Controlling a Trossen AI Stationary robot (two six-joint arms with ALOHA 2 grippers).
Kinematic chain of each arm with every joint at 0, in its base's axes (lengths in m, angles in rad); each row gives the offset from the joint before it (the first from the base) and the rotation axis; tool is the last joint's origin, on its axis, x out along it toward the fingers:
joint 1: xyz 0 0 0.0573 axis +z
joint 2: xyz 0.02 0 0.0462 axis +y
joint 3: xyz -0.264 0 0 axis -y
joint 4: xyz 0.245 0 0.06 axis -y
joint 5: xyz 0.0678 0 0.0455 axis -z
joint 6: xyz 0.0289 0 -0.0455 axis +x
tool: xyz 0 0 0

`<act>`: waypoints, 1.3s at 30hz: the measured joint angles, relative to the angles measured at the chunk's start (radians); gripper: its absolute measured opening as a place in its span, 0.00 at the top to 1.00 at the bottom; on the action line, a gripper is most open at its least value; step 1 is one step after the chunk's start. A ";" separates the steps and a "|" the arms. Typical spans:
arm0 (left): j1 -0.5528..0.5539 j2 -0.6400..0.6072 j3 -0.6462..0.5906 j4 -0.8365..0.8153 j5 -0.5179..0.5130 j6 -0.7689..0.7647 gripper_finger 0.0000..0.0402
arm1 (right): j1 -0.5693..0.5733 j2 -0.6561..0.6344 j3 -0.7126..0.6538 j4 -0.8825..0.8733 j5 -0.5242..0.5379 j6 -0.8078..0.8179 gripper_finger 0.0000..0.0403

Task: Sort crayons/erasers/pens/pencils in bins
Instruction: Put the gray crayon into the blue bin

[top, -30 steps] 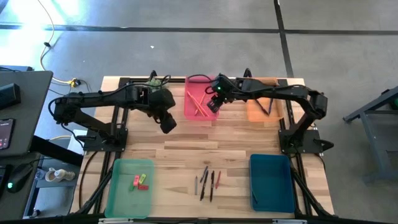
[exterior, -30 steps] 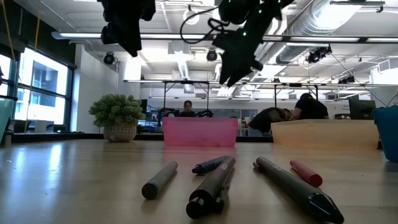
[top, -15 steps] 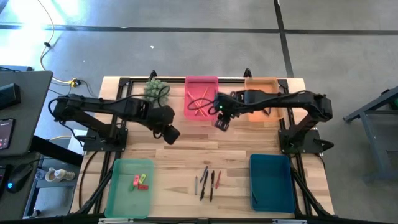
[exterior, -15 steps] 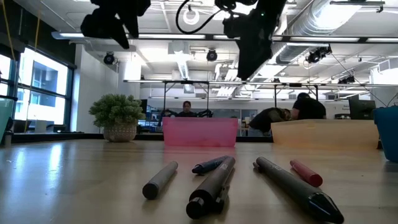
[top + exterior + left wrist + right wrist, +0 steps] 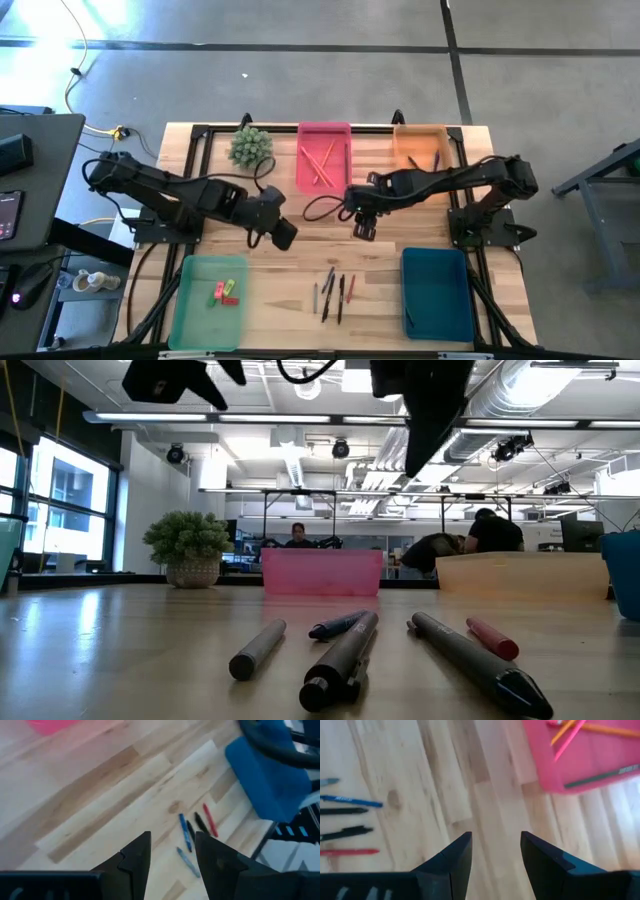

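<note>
Both arms have pulled back from the pink bin (image 5: 323, 158) at 12 o'clock, where pencils (image 5: 320, 162) lie; left gripper (image 5: 283, 234) and right gripper (image 5: 362, 225), both spread and empty, head toward 5 pens (image 5: 334, 292) at 6 o'clock.

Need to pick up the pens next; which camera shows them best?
The low view: the pens lie close and large, each distinct. The high view shows them tiny, between the green and blue bins. Both wrist views catch them small and off to the side.
</note>
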 joint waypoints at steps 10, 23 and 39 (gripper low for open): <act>-0.093 0.017 0.013 0.201 -0.044 -0.074 0.65 | 0.092 0.000 0.000 -0.164 0.023 0.111 0.60; -0.186 0.064 0.093 0.204 -0.088 -0.187 0.65 | 0.152 0.000 0.000 -0.172 0.052 0.124 0.60; -0.206 0.285 0.306 -0.064 -0.083 -0.265 0.65 | 0.150 0.001 0.000 -0.170 0.105 0.147 0.60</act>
